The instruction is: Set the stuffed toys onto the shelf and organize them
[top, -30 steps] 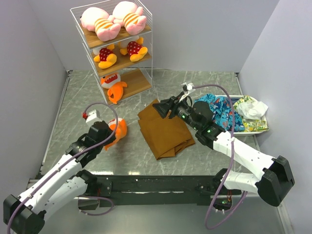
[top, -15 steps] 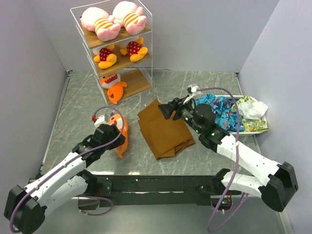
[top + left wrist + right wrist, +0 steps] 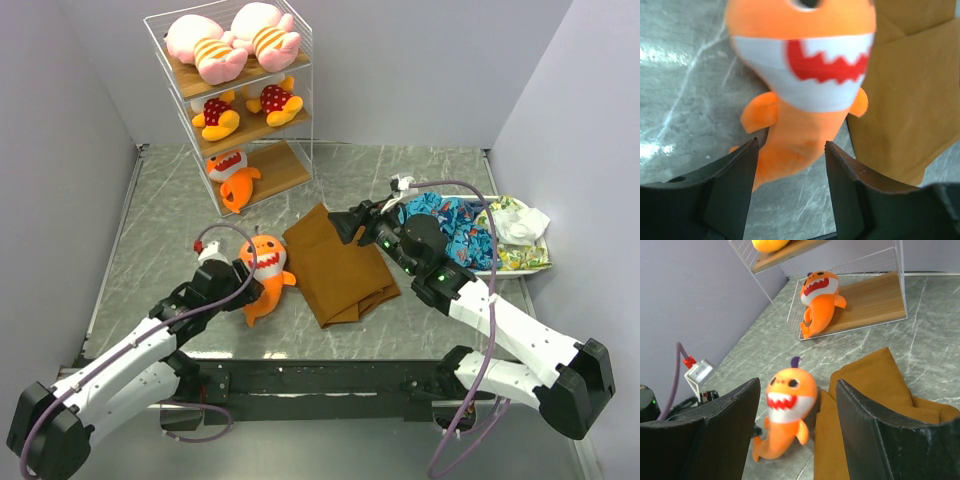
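Bare table (image 3: 150,230) runs from my left gripper (image 3: 791,150) up to the shelf (image 3: 285,165), and the grey side walls stand well apart from both arms. On my right the way is tighter: the folded cloth (image 3: 335,265) lies just beside my catch, and the fabric pile (image 3: 450,225) sits near the right wall. The shelf's bottom board has bare wood to the right of the second shark (image 3: 232,178) lying at its front left corner. The pink toys (image 3: 215,50) fill the top board and the yellow toys (image 3: 218,115) the middle one.

My shark (image 3: 265,265) is bright orange, with a white mouth band, jagged red teeth, stubby fins and a small dark tuft on its head. It lies on its back with its face up.

My left fingers (image 3: 730,185) pinch its lower body just under the fins, head well beyond them, its left fin over the cloth's edge. My right gripper (image 3: 799,390) hangs spread and empty above the cloth's far corner, the shark showing between its fingers but well apart from them.
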### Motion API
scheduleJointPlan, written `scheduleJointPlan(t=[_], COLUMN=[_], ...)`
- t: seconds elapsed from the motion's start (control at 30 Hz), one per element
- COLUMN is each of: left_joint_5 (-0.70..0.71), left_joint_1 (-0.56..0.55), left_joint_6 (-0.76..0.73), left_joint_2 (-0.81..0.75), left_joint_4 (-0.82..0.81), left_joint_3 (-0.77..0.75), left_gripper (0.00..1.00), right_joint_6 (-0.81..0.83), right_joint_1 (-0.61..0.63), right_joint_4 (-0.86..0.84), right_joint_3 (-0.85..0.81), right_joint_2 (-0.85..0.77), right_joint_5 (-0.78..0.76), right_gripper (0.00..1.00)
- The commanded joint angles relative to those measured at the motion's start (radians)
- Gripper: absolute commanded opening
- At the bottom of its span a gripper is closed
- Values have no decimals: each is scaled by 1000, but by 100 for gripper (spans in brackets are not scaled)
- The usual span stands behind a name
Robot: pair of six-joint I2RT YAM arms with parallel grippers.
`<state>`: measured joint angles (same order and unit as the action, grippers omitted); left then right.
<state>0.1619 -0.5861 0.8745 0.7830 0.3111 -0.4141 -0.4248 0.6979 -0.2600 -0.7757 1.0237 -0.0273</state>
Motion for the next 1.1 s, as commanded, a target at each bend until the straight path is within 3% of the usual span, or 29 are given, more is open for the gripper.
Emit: scheduleJointPlan(t=[0.0, 0.3, 0.43, 0.7, 0.8, 0.9, 0.93, 0.97, 1.07], left_joint_5=[-15, 235, 344, 447, 476, 493, 502, 510, 525], left_joint_1=[-35, -291, -401, -448, -448, -448, -449, -449, -449], left_joint_6=[-34, -23, -28, -28, 35, 61, 63, 64, 44], left_joint_2=[33, 120, 244, 468, 525, 515, 503, 486, 406], left_joint_4=[-27, 85, 132, 83, 126, 140, 144, 151, 178], left_joint_3=[-20, -138, -199, -230, -241, -241, -241, -244, -279], left_gripper=[61, 63, 63, 58, 50, 24, 11, 5, 1], right_joint_6=[14, -9, -20, -3, -3, -3, -3, -3, -2], right_joint_1=[2, 2, 3, -8, -15, -20, -23, -24, -28], right_joint_4=[-8, 14, -10, 2, 5, -8, -10, -8, -4], right_joint_3=[-2, -13, 15, 26, 30, 47, 55, 55, 56], right_joint_2=[-30, -20, -37, -88, -102, -117, -119, -117, -120], right_joint_5=[-17, -23, -52, -102, -115, -128, -129, -132, -132], right_gripper=[70, 70, 70, 72, 73, 73, 74, 74, 74])
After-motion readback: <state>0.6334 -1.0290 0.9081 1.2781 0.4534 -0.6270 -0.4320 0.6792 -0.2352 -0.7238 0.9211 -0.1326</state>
